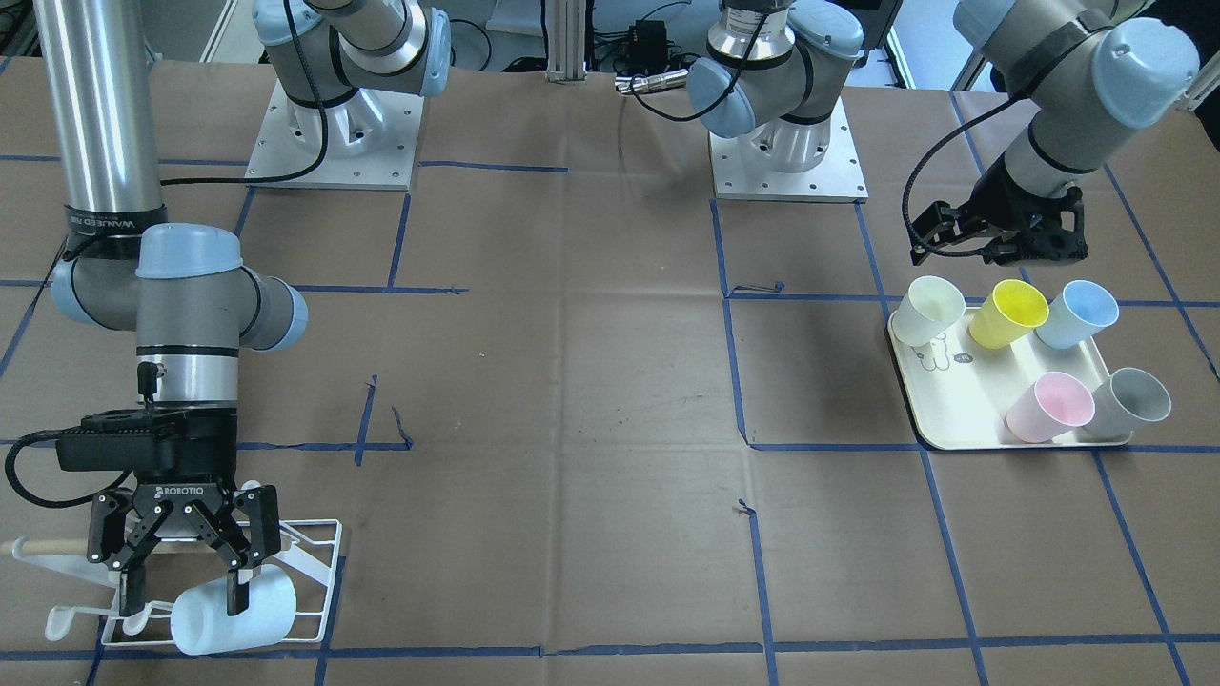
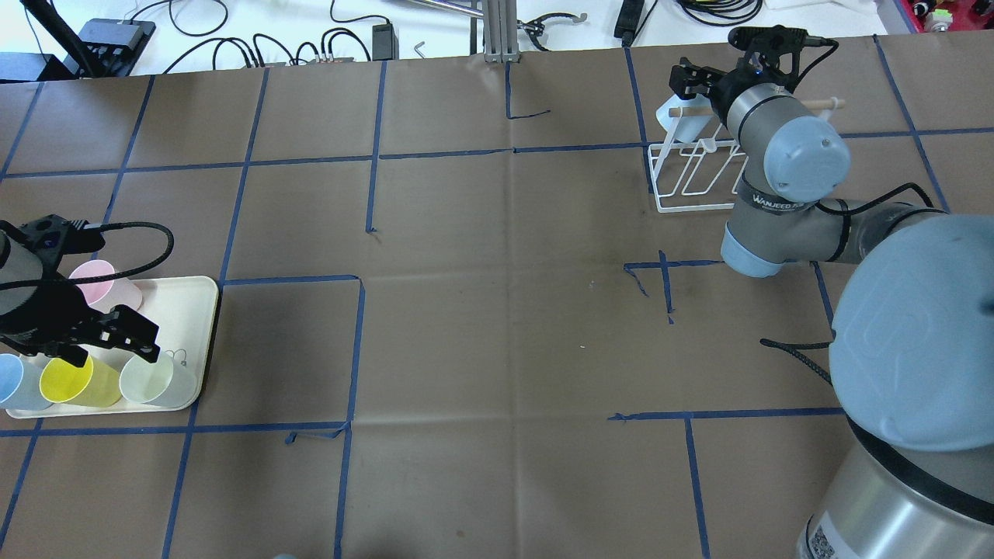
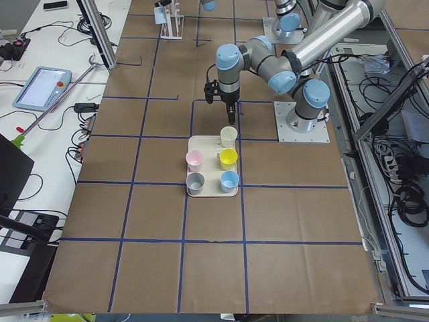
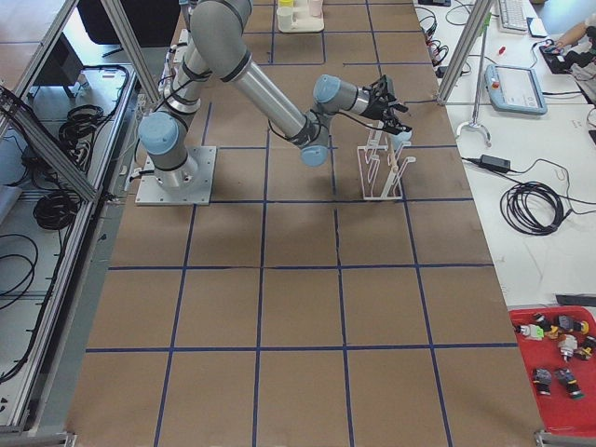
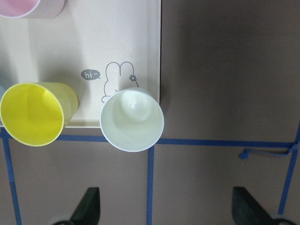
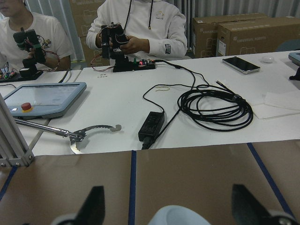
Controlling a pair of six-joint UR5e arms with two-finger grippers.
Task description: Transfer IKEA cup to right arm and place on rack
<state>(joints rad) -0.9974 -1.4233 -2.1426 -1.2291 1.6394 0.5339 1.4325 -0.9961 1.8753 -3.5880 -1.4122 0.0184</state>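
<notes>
A pale blue-white IKEA cup (image 1: 233, 619) lies tilted on the white wire rack (image 1: 319, 572) at the table's far edge. My right gripper (image 1: 183, 600) hangs over the rack with its fingers (image 6: 93, 206) spread wide on either side of the cup (image 6: 178, 216). Whether they touch it I cannot tell. The rack's wooden dowel (image 1: 38, 548) sticks out beside it. My left gripper (image 2: 112, 353) is open and empty above the cream tray (image 2: 194, 310). Its fingers (image 5: 89, 206) stand apart near a whitish cup (image 5: 132, 119) and a yellow cup (image 5: 33, 115).
The tray (image 1: 953, 419) holds whitish (image 1: 929, 310), yellow (image 1: 1008, 312), blue (image 1: 1077, 314), pink (image 1: 1050, 407) and grey (image 1: 1131, 400) cups. Beyond the table's far edge are cables (image 6: 215, 105), a teach pendant (image 6: 42, 98) and seated people.
</notes>
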